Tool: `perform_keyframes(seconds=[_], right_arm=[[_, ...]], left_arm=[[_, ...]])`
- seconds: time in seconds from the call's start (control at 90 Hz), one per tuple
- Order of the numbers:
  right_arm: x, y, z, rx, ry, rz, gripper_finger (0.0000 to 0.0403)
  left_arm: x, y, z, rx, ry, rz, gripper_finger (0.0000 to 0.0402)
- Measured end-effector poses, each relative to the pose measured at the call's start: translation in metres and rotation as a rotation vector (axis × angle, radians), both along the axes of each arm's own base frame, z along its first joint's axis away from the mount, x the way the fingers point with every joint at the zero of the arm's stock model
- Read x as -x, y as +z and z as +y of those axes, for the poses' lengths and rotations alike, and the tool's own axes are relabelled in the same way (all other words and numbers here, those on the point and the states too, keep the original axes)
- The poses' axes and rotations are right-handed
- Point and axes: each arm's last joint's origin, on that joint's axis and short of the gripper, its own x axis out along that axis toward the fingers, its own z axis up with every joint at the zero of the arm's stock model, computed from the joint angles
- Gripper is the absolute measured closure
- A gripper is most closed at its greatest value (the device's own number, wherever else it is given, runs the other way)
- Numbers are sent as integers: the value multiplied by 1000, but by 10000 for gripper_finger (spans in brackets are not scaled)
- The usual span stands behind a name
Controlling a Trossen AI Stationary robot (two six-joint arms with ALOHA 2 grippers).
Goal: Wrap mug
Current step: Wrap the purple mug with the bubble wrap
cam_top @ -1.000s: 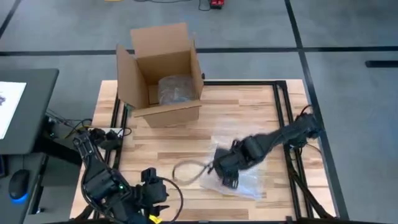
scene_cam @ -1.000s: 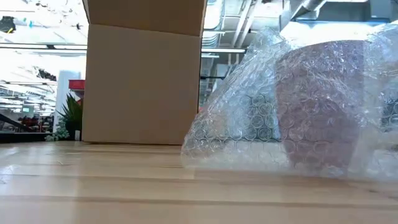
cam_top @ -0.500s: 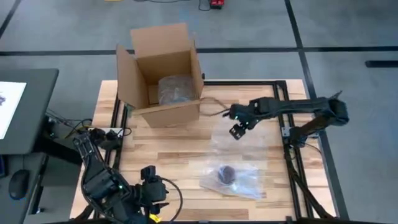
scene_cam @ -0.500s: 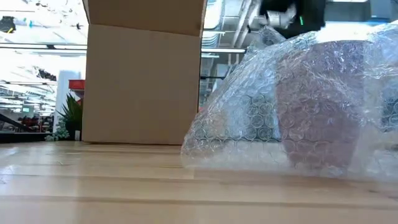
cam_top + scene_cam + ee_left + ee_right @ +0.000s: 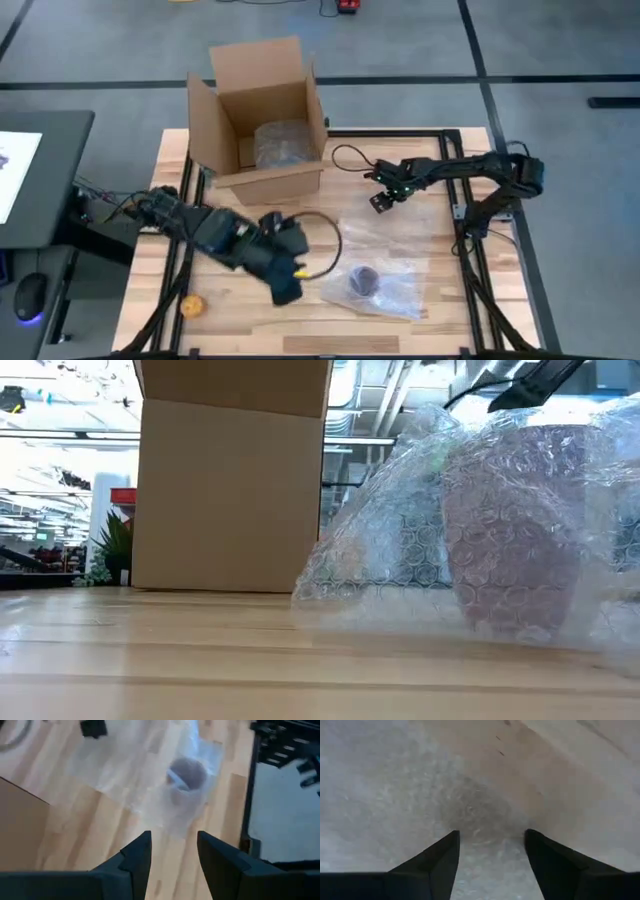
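Bubble wrap [image 5: 385,270] lies spread on the wooden worktop [image 5: 420,160] with the mug [image 5: 364,281] standing on it near the front edge, open mouth up; the low view shows the film draped loosely up around the mug's sides, not closed over it. What has changed in the last second is who is near it. The right hand [image 5: 383,198], which a moment ago was down at the mug, has pulled back toward the middle of the worktop and now hovers above the far end of the sheet, its fingers [image 5: 435,865] apart and holding nothing. The left hand [image 5: 286,283], which had been parked at the front left corner, has swung out across the worktop and now sits just beside the near left edge of the wrap; its fingers [image 5: 135,857] are spread too, empty, with the mug straight ahead of them in its wrist view. A small orange object [image 5: 192,305], too small to identify, has come into sight at the front left where that arm rested. Behind, an open cardboard box [image 5: 262,120] holds another bubble-wrapped bundle [image 5: 284,143]. My reading is that the arms are pairing up: the mug is placed but barely covered, and the left hand looks set to go on toward the far end of the wrap, level with the right hand.
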Motion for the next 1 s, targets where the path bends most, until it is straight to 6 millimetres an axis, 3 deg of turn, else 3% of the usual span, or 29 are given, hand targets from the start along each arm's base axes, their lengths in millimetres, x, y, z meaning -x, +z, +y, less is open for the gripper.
perform_keyframes(seconds=[0.1,0.189,0.322,0.489,0.7,1.0], right_arm=[[-3,-8,-4,-20,30,49,242],[-7,-8,-3,-25,78,57,301],[-8,8,-2,-21,102,55,389],[-9,57,5,16,94,-31,399],[-7,107,42,30,88,-199,402],[-14,120,125,-102,105,-333,403]], left_arm=[[-6,0,13,-7,17,5,263],[-8,0,18,-15,1,14,263],[-8,-1,23,-60,-42,47,263],[-7,-2,30,-162,-45,72,263],[-8,-2,34,-260,-116,86,263],[-10,0,42,-442,-115,88,263]])
